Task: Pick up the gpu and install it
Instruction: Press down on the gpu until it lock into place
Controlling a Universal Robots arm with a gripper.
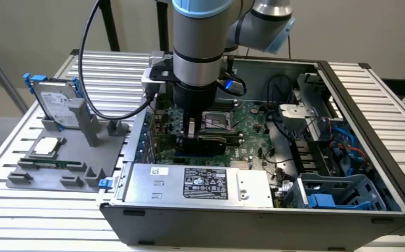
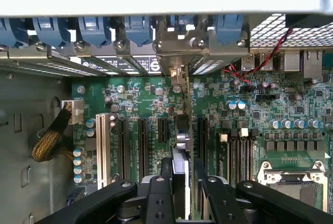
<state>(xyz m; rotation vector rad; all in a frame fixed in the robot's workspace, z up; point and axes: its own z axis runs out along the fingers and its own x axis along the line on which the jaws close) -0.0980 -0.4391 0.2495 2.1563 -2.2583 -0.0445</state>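
Gripper clamped on gpu, card edge-on and upright over green motherboard, inside open computer case. Bracket end sits at rear slot openings. Judging by this: pickup done, card at or in slot; full seating cannot be told. Card thin, flat, dark; bracket silver metal; black plastic slots alongside. Hard drive stands in grey holder outside case.

1. Arm: upper part cut off by exterior view's top edge.
2. Tool: base cut off by wrist view's edge.
3. Gpu: seen edge-on between fingers; faces hidden.
4. Label on power supply: text too small to read.
5. Table: cut off at exterior view's edges.
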